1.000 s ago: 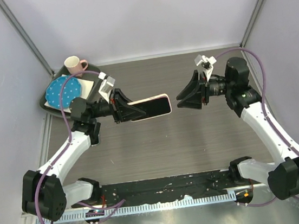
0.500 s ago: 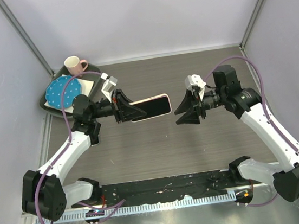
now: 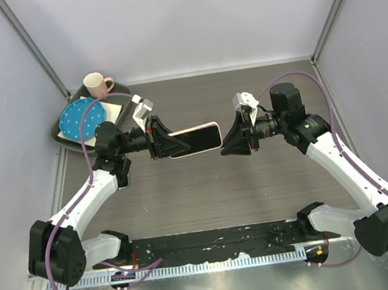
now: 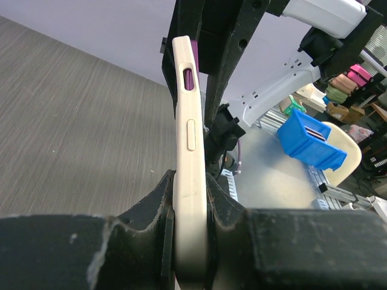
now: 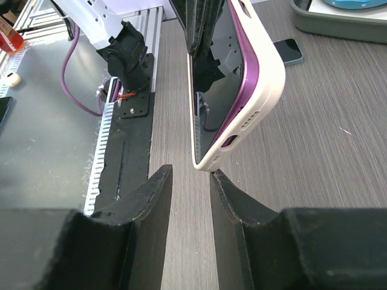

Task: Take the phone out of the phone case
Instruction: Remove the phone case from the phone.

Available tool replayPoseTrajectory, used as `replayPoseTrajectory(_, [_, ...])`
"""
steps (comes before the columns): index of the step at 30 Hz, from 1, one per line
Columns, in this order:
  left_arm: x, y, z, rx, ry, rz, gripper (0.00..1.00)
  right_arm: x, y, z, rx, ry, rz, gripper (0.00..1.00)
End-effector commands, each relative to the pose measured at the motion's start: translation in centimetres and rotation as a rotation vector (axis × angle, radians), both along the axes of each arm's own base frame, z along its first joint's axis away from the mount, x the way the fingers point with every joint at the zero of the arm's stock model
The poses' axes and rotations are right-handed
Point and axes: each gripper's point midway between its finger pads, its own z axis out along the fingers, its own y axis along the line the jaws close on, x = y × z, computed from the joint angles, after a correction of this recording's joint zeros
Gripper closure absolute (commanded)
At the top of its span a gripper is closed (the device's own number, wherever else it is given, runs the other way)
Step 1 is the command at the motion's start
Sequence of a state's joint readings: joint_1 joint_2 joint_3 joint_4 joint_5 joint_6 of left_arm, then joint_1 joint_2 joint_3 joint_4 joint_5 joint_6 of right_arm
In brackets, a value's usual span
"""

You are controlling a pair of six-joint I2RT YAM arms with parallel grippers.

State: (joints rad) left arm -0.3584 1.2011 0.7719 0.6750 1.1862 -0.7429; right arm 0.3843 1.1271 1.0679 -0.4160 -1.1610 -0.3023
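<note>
Seen from above, the left end effector [image 3: 169, 144] is clamped on the left end of the phone [image 3: 199, 139], holding it level above the middle of the desk [image 3: 208, 200], screen up. The right end effector [image 3: 228, 146] sits just beside the phone's right end, its jaws a little apart. At the far left a tray [image 3: 58, 130] carries a blue dotted plate [image 3: 81, 120], with a pink mug [image 3: 97, 85] behind it.

The left wrist camera shows the cream phone case [image 4: 190, 151] edge-on, pinched between the closed fingers [image 4: 154, 205], with purple visible through a side cutout.

From the right wrist, the two fingers [image 5: 151, 199] stand narrowly apart with nothing clamped between them. The case's lower corner hangs right at their tips, and the glossy screen faces left.
</note>
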Motion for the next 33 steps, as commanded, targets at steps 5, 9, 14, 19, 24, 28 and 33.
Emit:
replayPoseTrajectory(5, [-0.6,0.4,3.4,-0.052,-0.132,0.0,1.0,0.3,0.6,2.7,0.053,-0.042,0.029,0.66])
replayPoseTrajectory(9, [-0.8,0.4,3.6,-0.054,-0.132,-0.007,1.0,0.3,0.8,3.0,0.059,-0.044,0.042,0.71])
replayPoseTrajectory(14, [-1.3,0.4,3.6,-0.055,-0.133,-0.029,1.0,0.5,0.8,3.0,0.058,-0.042,0.038,0.71])
replayPoseTrajectory(19, [-1.8,0.4,3.8,-0.058,-0.137,-0.053,1.0,1.2,0.8,2.8,0.045,-0.033,0.005,0.61])
replayPoseTrajectory(24, [-1.7,0.4,3.8,-0.06,-0.138,-0.049,1.0,0.9,0.9,2.7,0.052,-0.008,0.032,0.66])
replayPoseTrajectory(28, [-1.7,0.3,3.7,-0.059,-0.137,-0.052,1.0,0.4,1.0,2.6,0.059,0.001,0.057,0.75])
replayPoseTrajectory(33, [-1.9,0.2,3.5,-0.055,-0.127,-0.063,1.0,-0.2,0.9,2.9,0.072,-0.017,0.088,0.89])
